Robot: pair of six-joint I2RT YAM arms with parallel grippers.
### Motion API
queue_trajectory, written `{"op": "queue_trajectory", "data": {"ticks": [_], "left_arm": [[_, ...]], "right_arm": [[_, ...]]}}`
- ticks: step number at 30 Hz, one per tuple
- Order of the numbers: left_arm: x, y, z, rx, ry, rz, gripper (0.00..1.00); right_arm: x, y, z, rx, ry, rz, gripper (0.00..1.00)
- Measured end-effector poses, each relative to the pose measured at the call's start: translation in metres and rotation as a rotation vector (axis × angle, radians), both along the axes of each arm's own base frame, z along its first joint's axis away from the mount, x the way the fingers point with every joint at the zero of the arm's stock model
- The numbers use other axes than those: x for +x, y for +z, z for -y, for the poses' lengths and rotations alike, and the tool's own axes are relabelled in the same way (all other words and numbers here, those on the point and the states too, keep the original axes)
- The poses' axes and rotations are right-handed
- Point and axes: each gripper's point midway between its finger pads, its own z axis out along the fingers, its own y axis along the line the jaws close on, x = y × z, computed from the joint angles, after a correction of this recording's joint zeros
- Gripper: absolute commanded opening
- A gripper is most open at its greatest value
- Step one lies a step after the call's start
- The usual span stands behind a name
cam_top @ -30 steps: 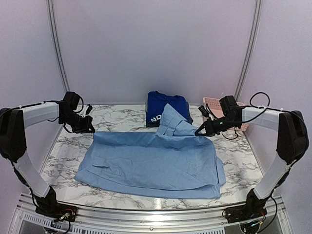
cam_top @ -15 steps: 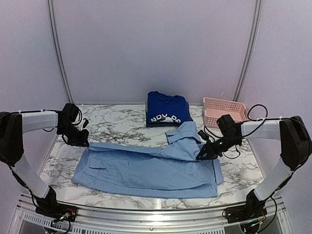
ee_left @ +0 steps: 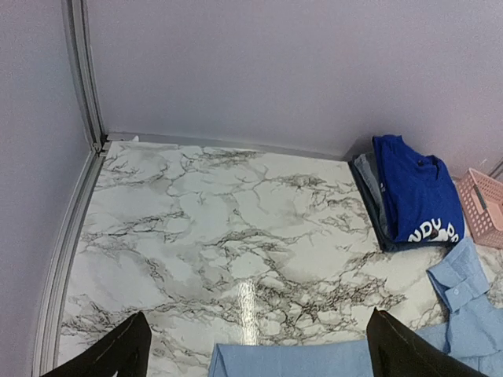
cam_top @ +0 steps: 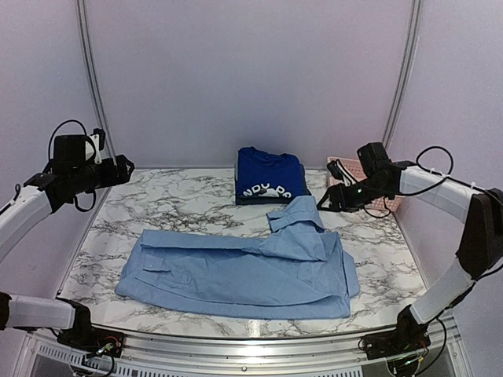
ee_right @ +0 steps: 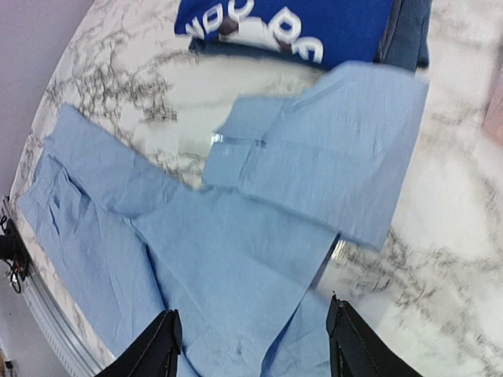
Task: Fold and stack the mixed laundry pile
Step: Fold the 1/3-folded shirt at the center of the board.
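A light-blue collared shirt (cam_top: 244,267) lies folded flat across the front of the marble table (cam_top: 196,208), one sleeve (cam_top: 297,216) pointing back right. Behind it a folded royal-blue T-shirt with white lettering (cam_top: 269,176) tops a small stack of darker pieces (ee_left: 369,188). My left gripper (cam_top: 122,166) is raised at the far left, open and empty, well clear of the shirt (ee_left: 314,357). My right gripper (cam_top: 324,204) hovers by the sleeve (ee_right: 314,157), open, with nothing between its fingertips (ee_right: 342,338). The T-shirt (ee_right: 283,23) shows at the top of the right wrist view.
A pink lattice basket (cam_top: 376,179) stands at the back right, partly behind my right arm; its corner (ee_left: 483,208) shows in the left wrist view. Pale walls and a metal rail (ee_left: 82,71) close the table's back and sides.
Both grippers let go of the light-blue shirt, which dropped flat onto the table. The left arm rose and pulled back left; the right arm lifted back toward the basket.
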Motion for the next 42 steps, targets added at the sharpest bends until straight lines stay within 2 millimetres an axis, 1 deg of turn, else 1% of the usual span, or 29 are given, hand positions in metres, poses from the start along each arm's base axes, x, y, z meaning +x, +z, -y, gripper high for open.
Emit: {"op": "queue_trajectory", "data": {"ticks": [1,2,4,6,8,10,12,15,18,22,23,25,29,32,36,38,39,42], "left_arm": [[0.001,0.010,-0.001,-0.014,0.010,0.036,0.99],[0.003,0.016,0.000,-0.024,0.013,0.051,0.99],[0.010,0.016,0.003,-0.038,0.008,0.048,0.99],[0.016,0.010,0.006,-0.046,0.001,0.025,0.99],[0.021,0.001,0.008,-0.053,-0.004,-0.004,0.99],[0.022,-0.005,0.010,-0.057,-0.011,-0.021,0.99],[0.022,-0.005,0.011,-0.061,-0.015,-0.022,0.99],[0.022,-0.005,0.013,-0.067,-0.026,-0.022,0.99],[0.021,-0.005,0.015,-0.073,-0.037,-0.023,0.99],[0.022,-0.008,0.018,-0.079,-0.049,-0.033,0.99],[0.023,-0.009,0.018,-0.080,-0.050,-0.037,0.99],[0.024,-0.013,0.018,-0.078,-0.049,-0.047,0.99],[0.027,-0.015,0.019,-0.076,-0.049,-0.055,0.99],[0.029,-0.010,0.019,-0.076,-0.051,-0.045,0.99],[0.031,-0.002,0.021,-0.081,-0.062,-0.028,0.99],[0.032,0.000,0.023,-0.083,-0.071,-0.023,0.99],[0.032,0.002,0.024,-0.085,-0.076,-0.020,0.99],[0.032,0.007,0.032,-0.080,-0.103,-0.009,0.99]], "right_arm": [[0.011,0.012,-0.002,-0.002,0.002,0.046,0.59],[0.022,0.022,-0.005,-0.006,0.007,0.087,0.59],[0.041,0.033,-0.012,-0.022,0.026,0.142,0.59],[0.058,0.034,-0.027,-0.053,0.067,0.182,0.59],[0.067,0.023,-0.045,-0.091,0.125,0.196,0.59],[0.069,0.005,-0.062,-0.136,0.183,0.186,0.59],[0.067,-0.018,-0.079,-0.189,0.252,0.172,0.60],[0.064,-0.049,-0.097,-0.263,0.332,0.145,0.60],[0.062,-0.068,-0.106,-0.304,0.380,0.128,0.61],[0.067,-0.087,-0.109,-0.358,0.402,0.119,0.61],[0.070,-0.092,-0.109,-0.377,0.401,0.119,0.59],[0.073,-0.104,-0.106,-0.414,0.402,0.115,0.52],[0.077,-0.123,-0.101,-0.504,0.398,0.113,0.31],[0.082,-0.119,-0.100,-0.535,0.384,0.132,0.21],[0.094,-0.094,-0.106,-0.518,0.366,0.192,0.06],[0.097,-0.071,-0.111,-0.487,0.362,0.234,0.00],[0.097,-0.060,-0.114,-0.469,0.361,0.253,0.00],[0.094,-0.013,-0.125,-0.377,0.373,0.327,0.00]]}}
